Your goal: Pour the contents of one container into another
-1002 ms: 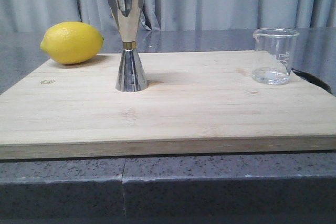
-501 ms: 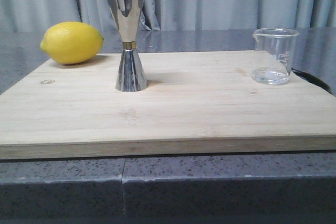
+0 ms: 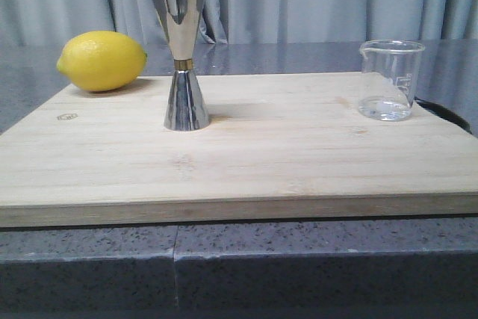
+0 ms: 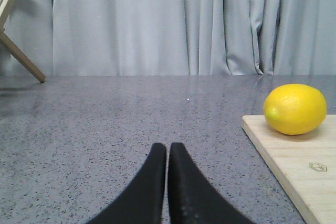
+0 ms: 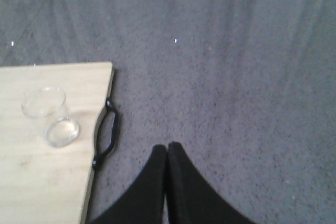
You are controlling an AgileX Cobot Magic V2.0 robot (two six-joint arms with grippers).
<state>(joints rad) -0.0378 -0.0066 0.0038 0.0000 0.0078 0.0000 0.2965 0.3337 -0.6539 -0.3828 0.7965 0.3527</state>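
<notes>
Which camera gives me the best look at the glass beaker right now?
The front view: the beaker stands upright in full profile on the cutting board, spout and markings visible. The right wrist view shows it from above, small and blurred. The left wrist view misses it.

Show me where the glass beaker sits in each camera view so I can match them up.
Front view: glass beaker at right, standing upright near the wooden board's far right corner.
Left wrist view: not in it.
Right wrist view: beaker at left, seen from above.
Shared landmark: the board's black handle beside it.
</notes>
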